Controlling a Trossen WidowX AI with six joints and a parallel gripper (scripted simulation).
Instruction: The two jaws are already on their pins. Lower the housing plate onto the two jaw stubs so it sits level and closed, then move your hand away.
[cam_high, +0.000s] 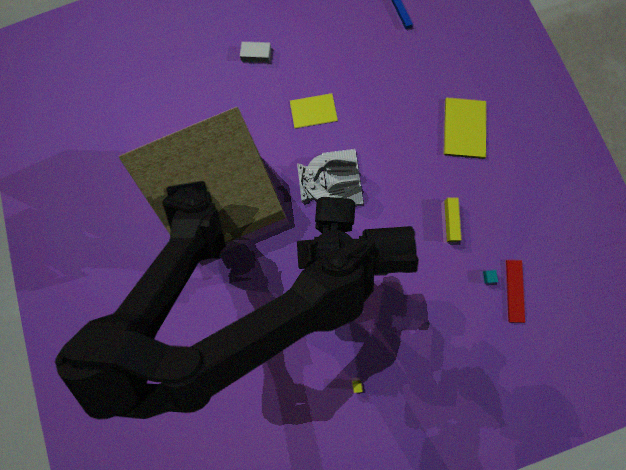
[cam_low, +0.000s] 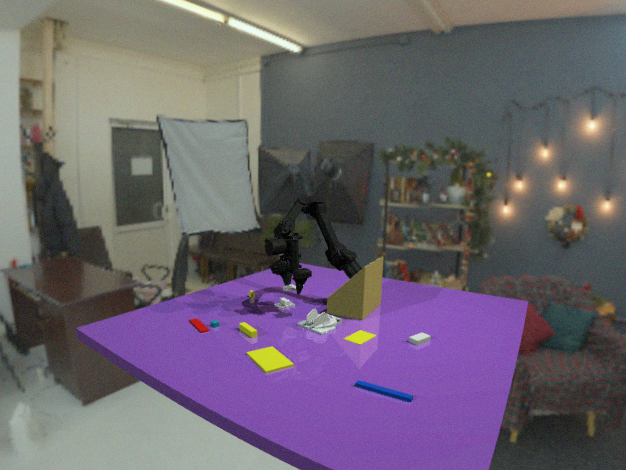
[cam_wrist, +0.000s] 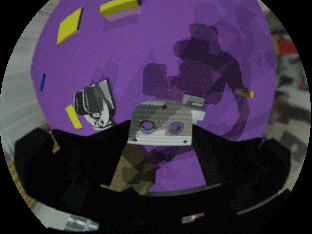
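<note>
My gripper (cam_low: 293, 288) (cam_wrist: 160, 124) is shut on the light grey housing plate (cam_wrist: 161, 136) (cam_low: 289, 287), which has two round holes and hangs between the fingers well above the table. The base with the two jaws (cam_high: 331, 177) (cam_low: 319, 322) (cam_wrist: 95, 106) lies on the table beside the wedge block. Its jaws are ribbed, grey and dark, and lie side by side. The gripper is off to one side of it, not over it. In the top view the arm hides the plate. The pins and stubs are too small to tell apart.
A tan wedge block (cam_high: 202, 161) (cam_low: 356, 298) stands close beside the base. A small white part (cam_low: 284, 303) (cam_wrist: 194, 102) lies below the gripper. Yellow plates (cam_high: 313, 110) (cam_high: 465, 127), a yellow bar (cam_high: 453, 220), a red bar (cam_high: 515, 290) and a white block (cam_high: 255, 51) lie around.
</note>
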